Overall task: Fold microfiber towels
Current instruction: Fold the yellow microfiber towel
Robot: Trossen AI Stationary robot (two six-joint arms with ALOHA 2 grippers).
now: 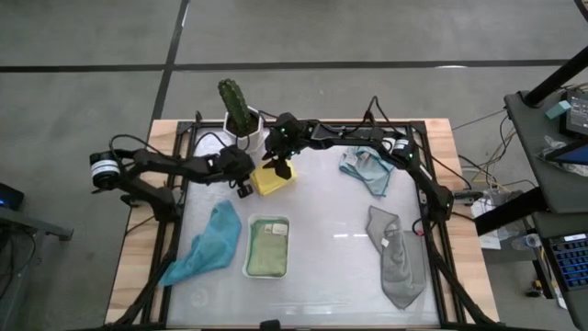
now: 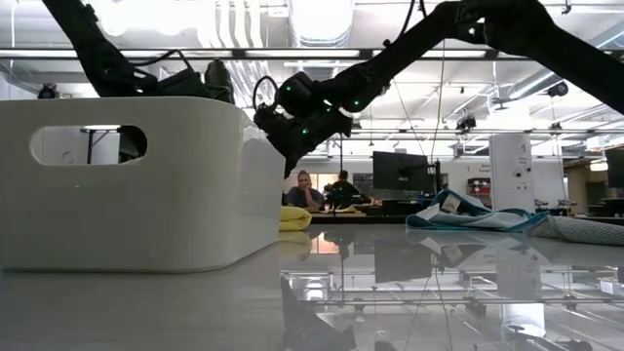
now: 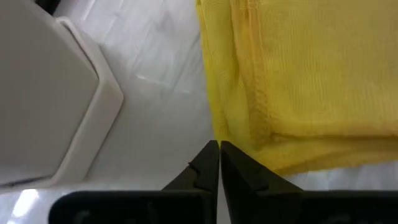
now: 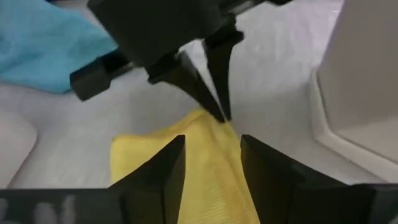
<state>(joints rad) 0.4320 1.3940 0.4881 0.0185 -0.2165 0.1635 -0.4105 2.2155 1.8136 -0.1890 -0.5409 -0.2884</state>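
A folded yellow towel (image 1: pixel 274 179) lies flat on the white table at the far middle. My left gripper (image 1: pixel 246 190) comes from the table's left, shut, with its tips (image 3: pixel 219 146) at the towel's left corner. My right gripper (image 1: pixel 280 168) hangs open just above the same towel, its fingers (image 4: pixel 171 165) standing over the cloth and clear of it in the low view (image 2: pixel 297 136). A teal towel (image 1: pixel 209 244), a light blue towel (image 1: pixel 367 170) and a grey towel (image 1: pixel 397 257) lie loose on the table. A pale green towel (image 1: pixel 267 248) lies in the white tray (image 1: pixel 246 265). My left gripper's shut fingertips meet the yellow towel at its left corner (image 3: pixel 233 140), slanting down from the table's left. I cannot tell whether any cloth is between the fingers. The towel stays flat on the table.
A potted cactus (image 1: pixel 239 106) stands at the far edge just behind the yellow towel. The white tray (image 2: pixel 127 185) fills the near left of the low view and hides my left gripper there. People sit at desks in the room beyond the table.
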